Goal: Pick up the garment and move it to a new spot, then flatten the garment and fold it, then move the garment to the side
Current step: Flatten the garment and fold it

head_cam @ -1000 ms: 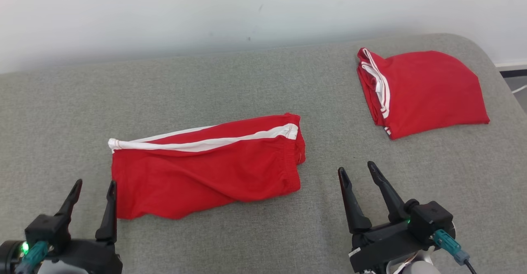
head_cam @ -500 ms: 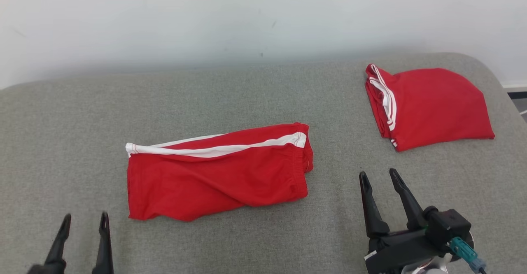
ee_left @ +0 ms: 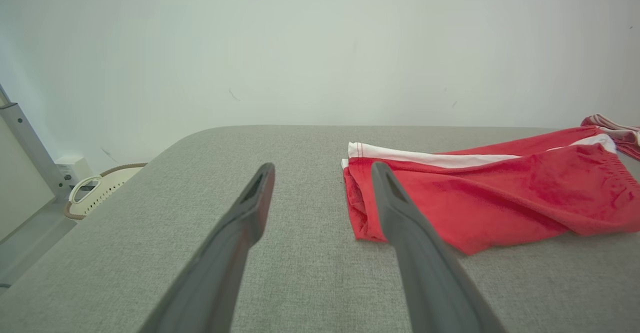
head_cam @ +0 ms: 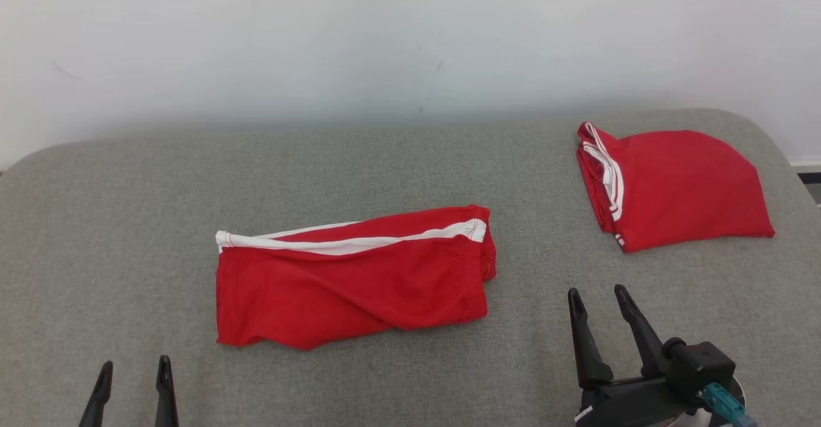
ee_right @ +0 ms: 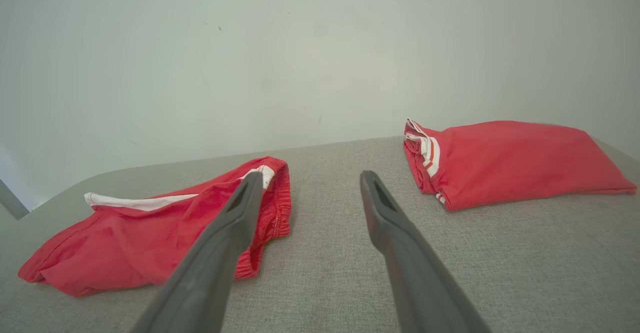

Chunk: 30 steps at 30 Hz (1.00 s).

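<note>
Lying across the middle of the frame in the head view, one red garment (head_cam: 349, 279) rests on the grey fabric-covered counter (head_cam: 128, 222). Two white stripes run along its upper edge, its gathered waistband is at the right end, and a few creases cross its lower half. A second red piece, the folded garment (head_cam: 686, 183), sits at the upper right of the frame near the counter's rounded corner, its white-striped layers stacked at its left edge; the two lie well apart. That makes two garments and two claws, each claw with two long dark fingers. The left claw (head_cam: 135, 361) shows its fingertips at the lower left of the frame, spread apart and holding nothing, below and left of the garment's lower left corner and clear of it. The right claw (head_cam: 596, 290) stands at the lower right, fingers likewise spread and empty, over bare fabric between the two red pieces and touching neither. A pale wall (head_cam: 385, 29) fills the top of the frame behind the counter.
</note>
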Motion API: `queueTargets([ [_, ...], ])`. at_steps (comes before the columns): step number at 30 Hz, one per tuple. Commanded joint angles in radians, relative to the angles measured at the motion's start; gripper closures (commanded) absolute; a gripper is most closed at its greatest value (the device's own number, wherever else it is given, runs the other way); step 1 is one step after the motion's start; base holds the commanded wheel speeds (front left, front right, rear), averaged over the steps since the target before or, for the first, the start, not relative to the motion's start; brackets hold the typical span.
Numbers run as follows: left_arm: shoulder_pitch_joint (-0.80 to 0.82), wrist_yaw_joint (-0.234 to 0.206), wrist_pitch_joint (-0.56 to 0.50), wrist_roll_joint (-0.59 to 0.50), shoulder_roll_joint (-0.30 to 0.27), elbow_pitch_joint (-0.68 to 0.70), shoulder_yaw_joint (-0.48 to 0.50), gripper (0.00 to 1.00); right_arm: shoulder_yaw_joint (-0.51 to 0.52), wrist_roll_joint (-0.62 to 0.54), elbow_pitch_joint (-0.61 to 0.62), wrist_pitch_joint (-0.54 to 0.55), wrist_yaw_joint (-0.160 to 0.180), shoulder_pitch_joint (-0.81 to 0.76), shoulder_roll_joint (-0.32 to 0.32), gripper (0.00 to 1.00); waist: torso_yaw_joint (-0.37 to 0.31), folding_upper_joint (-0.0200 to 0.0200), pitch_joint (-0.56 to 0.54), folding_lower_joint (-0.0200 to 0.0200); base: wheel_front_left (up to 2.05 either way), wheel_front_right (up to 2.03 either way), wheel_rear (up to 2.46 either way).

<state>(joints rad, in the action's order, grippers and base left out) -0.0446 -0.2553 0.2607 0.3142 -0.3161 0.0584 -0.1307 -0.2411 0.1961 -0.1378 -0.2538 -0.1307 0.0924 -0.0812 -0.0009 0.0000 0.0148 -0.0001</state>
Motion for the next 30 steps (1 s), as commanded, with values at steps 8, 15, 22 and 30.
queueTargets([
  [8,-0.032,0.056,0.005,-0.040,0.039,-0.003,0.036,0.00,0.013,-0.019,-0.002,0.019,0.000,-0.020,0.010,0.00,0.006,0.0000,-0.014,0.0001,0.00,0.00,0.00],
  [15,-0.030,0.086,0.005,-0.058,0.074,-0.016,0.063,0.00,0.025,-0.022,0.002,0.022,0.000,-0.022,0.014,0.00,0.002,0.0000,-0.014,0.0001,0.00,0.00,0.00],
  [22,-0.024,0.112,0.005,-0.083,0.098,-0.025,0.081,0.00,0.029,-0.022,-0.001,0.023,0.000,-0.020,0.018,0.00,-0.002,0.0000,-0.015,0.0001,0.00,0.00,0.00],
  [30,-0.026,0.129,0.005,-0.098,0.114,-0.036,0.100,0.00,0.029,-0.021,-0.007,0.023,0.000,-0.022,0.020,0.00,-0.008,0.0000,-0.019,0.0001,0.00,0.00,0.00],
])
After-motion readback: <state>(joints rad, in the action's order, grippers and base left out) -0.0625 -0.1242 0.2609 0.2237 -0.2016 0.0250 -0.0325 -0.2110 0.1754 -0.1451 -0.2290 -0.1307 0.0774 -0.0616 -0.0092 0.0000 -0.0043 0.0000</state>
